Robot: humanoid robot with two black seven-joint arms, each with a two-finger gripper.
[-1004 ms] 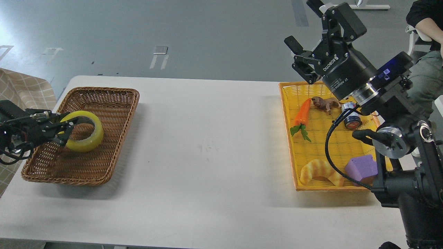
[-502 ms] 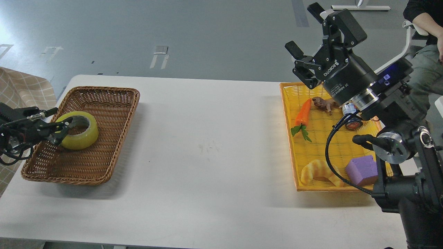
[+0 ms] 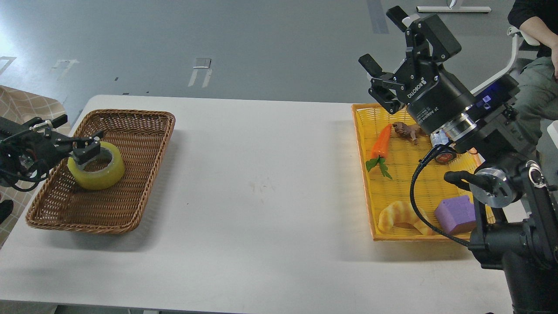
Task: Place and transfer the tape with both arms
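Note:
The tape (image 3: 96, 171), a yellow translucent roll, lies flat on the floor of the brown wicker basket (image 3: 144, 131) at the left. My left gripper (image 3: 74, 136) stands open just above the roll's left rim. Its lower finger (image 3: 88, 151) hangs over the roll's hole and its upper finger (image 3: 58, 121) is well clear of the roll. My right gripper (image 3: 383, 40) is open and empty, raised high above the far end of the yellow tray (image 3: 362, 174) at the right.
The yellow tray holds a toy carrot (image 3: 381, 141), a brown animal figure (image 3: 407, 129), a small can (image 3: 444, 153), a croissant (image 3: 403, 216) and a purple block (image 3: 455, 213). A person (image 3: 534, 52) sits at the far right. A bare white table (image 3: 261, 183) lies between the containers.
My left gripper opened, let the tape go from a tilted hold onto the basket floor and rose a little. The right arm barely moved.

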